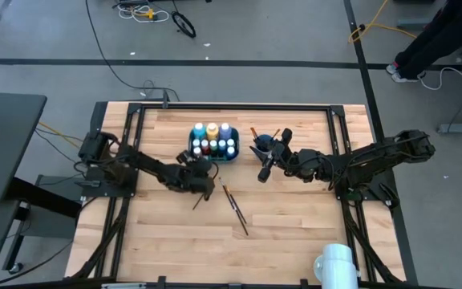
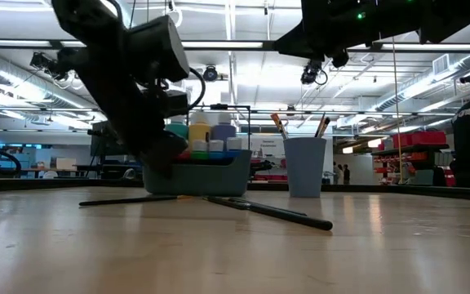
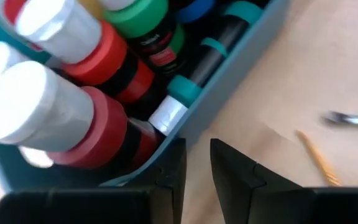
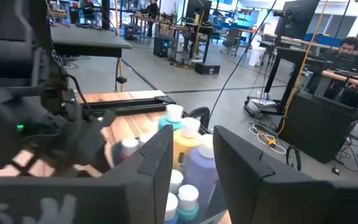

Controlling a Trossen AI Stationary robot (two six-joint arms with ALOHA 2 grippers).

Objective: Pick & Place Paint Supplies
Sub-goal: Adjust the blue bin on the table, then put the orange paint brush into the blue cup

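The teal bin stands at the table's far middle, packed with white-capped paint bottles. The blue cup to its right holds brushes. Three dark-handled brushes lie flat on the wood: two near the centre, one below my left gripper. My left gripper hovers at the bin's near edge, fingers narrowly open and empty. My right gripper is raised beside the cup, open and empty, pointing toward the bin.
A white cylinder stands at the table's near right edge. Dark frame rails run along the table's far side and both flanks. A person's legs show on the floor beyond the far right corner. Bare wood lies toward the near edge.
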